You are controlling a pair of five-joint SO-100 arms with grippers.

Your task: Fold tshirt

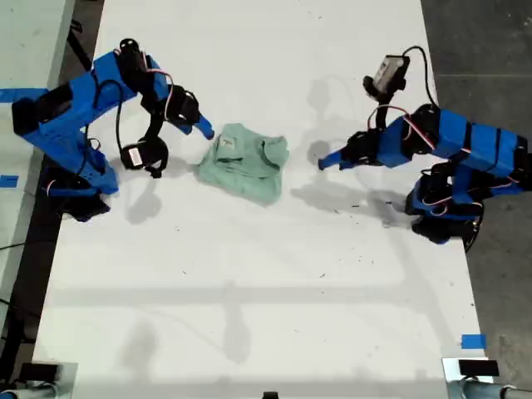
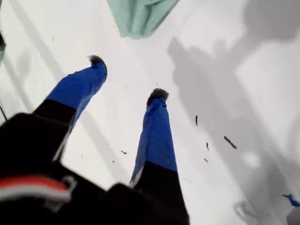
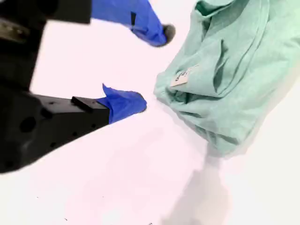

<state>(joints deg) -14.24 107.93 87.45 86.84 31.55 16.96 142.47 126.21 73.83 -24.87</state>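
The tshirt (image 1: 243,160) lies as a crumpled pale mint-green heap on the white table (image 1: 266,291), its small white label (image 3: 179,78) facing up. In the exterior view my second gripper (image 1: 206,130) hovers just off the heap's left edge. It is open, with nothing between its fingers (image 3: 124,104), and the tshirt (image 3: 225,79) sits close beside it. My first gripper (image 1: 322,162) is at the exterior view's right, a short gap from the heap. It is open and empty (image 2: 127,77), and only a corner of the tshirt (image 2: 138,16) shows beyond its fingertips.
Both arm bases stand at the table's sides in the exterior view. Small dark specks (image 2: 229,142) dot the table near the first arm. Blue tape marks (image 1: 472,341) sit near the exterior view's lower right corner and its left edge (image 1: 8,180).
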